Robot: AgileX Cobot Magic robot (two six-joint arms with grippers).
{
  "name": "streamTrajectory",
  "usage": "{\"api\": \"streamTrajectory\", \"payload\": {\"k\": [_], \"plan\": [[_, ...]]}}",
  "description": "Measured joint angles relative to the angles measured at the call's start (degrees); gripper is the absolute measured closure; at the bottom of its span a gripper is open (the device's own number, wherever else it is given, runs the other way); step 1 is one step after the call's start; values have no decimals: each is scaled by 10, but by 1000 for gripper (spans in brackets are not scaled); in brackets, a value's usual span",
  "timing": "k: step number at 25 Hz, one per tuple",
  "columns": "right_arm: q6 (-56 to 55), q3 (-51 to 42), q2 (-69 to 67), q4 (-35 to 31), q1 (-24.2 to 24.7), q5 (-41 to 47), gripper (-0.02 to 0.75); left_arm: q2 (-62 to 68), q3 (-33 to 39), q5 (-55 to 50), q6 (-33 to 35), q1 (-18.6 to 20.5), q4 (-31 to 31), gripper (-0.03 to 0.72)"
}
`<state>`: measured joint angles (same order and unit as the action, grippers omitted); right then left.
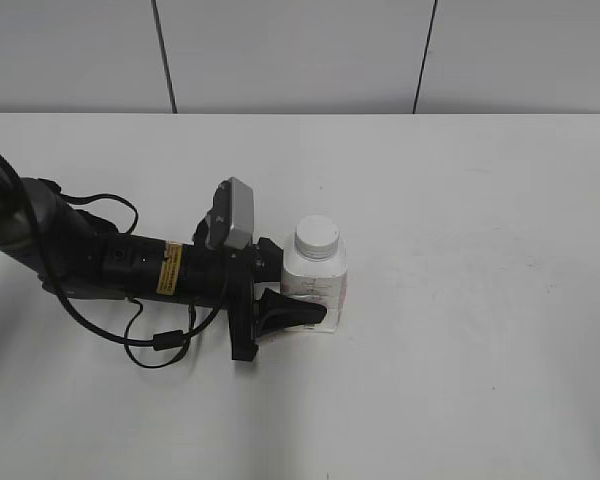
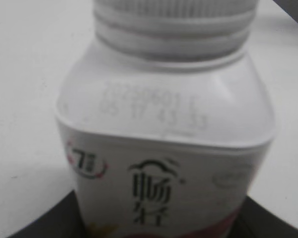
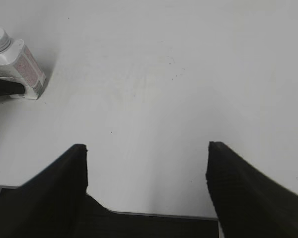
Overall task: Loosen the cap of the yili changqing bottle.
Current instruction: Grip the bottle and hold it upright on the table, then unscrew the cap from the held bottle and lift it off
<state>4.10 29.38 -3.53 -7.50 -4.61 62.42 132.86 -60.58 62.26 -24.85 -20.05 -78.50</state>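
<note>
The table (image 1: pixel 480 300) carries the yili changqing bottle (image 1: pixel 316 285) upright near its middle. The left gripper (image 1: pixel 302 290) reaches in low from the left, fingers clamped on the bottle's lower body. The right gripper (image 3: pixel 146 153) hangs well apart, fingers spread and empty. The cap (image 1: pixel 317 237) sits seated on the neck. Recommendation: keep the base hold firm, bring the right gripper squarely over the cap, close evenly, then twist.

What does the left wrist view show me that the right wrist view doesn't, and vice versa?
Only the left wrist view: the printed date code and dark label characters on the small white squarish plastic bottle, close up. Only the right wrist view: the right gripper, fingers spread over the bare white table, far from the bottle. Both: the bottle and its ribbed round white screw cap.
</note>
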Motion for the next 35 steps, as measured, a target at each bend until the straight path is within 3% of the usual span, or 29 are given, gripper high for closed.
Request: {"api": "streamTrajectory", "payload": {"k": [35], "plan": [[0,0,0,7,0,0,152,0,-2,-1,0,0,4,330]]}}
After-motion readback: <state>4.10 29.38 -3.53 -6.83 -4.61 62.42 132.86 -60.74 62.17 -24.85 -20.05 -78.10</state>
